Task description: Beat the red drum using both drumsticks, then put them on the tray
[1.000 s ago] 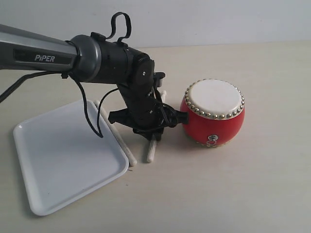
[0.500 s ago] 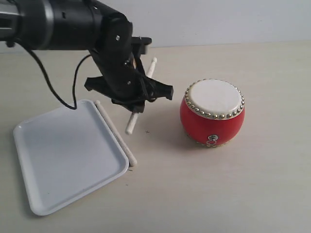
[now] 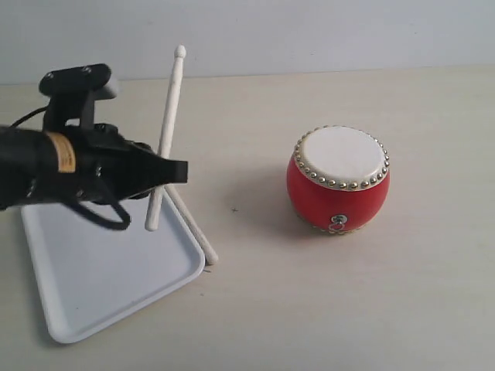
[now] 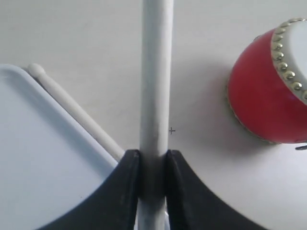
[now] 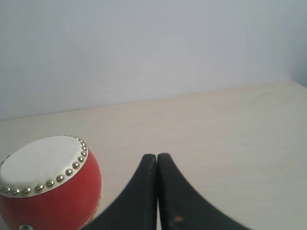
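Tray (image 3: 93, 297) sitting front-left. Loose drumstick (image 3: 198, 233) lying on table (image 3: 348, 309), just beside tray's right rim. Left gripper (image 3: 166, 171) hanging over tray's far edge, clamping held drumstick (image 3: 167, 116) near-upright. Red drum (image 3: 338, 179) standing well right, bare table ringing it. Right gripper (image 5: 157, 163) pinching shut, empty. Pale wall (image 3: 309, 31) closing off back.

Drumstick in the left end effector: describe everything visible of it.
The held drumstick is slim, pale off-white, seemingly wood, with a small rounded tip pointing up. It stands nearly upright, clamped below its middle by the left end effector. Its lower end hangs by the tray rim; nothing else visibly touches it.
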Controlling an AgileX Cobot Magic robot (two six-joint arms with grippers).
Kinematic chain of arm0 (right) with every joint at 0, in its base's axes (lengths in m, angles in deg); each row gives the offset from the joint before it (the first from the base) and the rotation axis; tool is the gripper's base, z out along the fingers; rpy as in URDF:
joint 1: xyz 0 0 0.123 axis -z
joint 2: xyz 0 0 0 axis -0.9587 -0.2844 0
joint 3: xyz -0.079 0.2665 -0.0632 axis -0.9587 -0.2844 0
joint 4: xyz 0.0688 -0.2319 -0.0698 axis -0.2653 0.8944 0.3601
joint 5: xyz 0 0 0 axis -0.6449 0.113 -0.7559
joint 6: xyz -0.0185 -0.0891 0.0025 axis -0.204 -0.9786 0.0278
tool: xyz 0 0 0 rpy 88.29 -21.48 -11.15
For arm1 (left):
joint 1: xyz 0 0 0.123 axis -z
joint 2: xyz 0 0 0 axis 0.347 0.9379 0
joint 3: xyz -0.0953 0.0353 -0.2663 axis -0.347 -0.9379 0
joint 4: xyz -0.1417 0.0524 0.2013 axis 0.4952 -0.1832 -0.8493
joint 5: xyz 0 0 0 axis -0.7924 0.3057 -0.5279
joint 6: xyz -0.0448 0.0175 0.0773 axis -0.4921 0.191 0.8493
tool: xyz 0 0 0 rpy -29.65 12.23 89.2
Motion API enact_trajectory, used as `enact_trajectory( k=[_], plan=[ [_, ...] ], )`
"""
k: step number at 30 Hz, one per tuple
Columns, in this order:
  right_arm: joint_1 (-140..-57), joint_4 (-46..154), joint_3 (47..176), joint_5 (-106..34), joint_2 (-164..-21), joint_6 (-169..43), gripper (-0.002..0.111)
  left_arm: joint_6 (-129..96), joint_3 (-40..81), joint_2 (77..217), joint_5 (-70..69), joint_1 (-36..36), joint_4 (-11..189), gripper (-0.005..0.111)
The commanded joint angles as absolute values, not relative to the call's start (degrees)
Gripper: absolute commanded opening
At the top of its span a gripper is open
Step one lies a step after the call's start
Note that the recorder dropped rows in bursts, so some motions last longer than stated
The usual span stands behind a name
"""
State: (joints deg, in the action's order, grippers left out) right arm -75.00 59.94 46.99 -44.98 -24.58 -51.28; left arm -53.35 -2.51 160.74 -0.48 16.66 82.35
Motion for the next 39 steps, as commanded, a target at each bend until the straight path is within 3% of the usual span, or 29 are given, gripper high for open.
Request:
enact_trajectory(
  k=[1,9,14,20,24,27,32,36,38,39],
  plan=[
    [-74.78,60.29,46.70,-43.61,-24.90,-51.77,0.000,-55.55,-11.84,157.93,-16.38,16.63,82.48,0.000],
    [-74.78,33.08,46.70,-30.19,-24.90,-36.29,0.000,-55.81,-18.43,157.79,-30.67,10.39,84.59,0.000],
    [-74.78,33.49,46.70,-23.99,-24.90,-37.64,0.000,-55.44,-16.78,157.79,-31.56,6.06,83.53,0.000],
    [-74.78,33.30,46.70,-18.57,-24.90,-36.13,0.000,-53.15,-14.20,157.79,-33.27,5.95,82.69,0.000],
    [-74.78,36.09,46.70,-9.02,-25.33,-18.90,0.000,-53.37,-11.06,157.79,-33.85,5.95,83.60,0.000],
    [-74.78,48.94,52.54,-6.32,-28.97,-15.35,0.000,-53.37,-7.00,157.79,-28.23,5.95,83.57,0.000],
    [-74.78,67.85,70.29,-18.97,-44.03,-5.19,0.000,-52.83,3.03,157.67,1.70,5.38,83.57,0.000],
    [-74.78,117.02,85.25,-18.06,-61.98,32.88,0.000,-51.69,9.85,157.67,20.71,3.75,83.57,0.000],
    [-74.78,142.71,93.83,-10.88,-71.08,59.79,0.000,-51.00,12.22,157.67,27.19,3.11,83.77,0.000],
    [-74.89,148.51,98.25,-4.13,-76.42,59.44,0.000,-50.57,12.78,157.67,28.98,2.81,84.23,0.000]
  ],
)
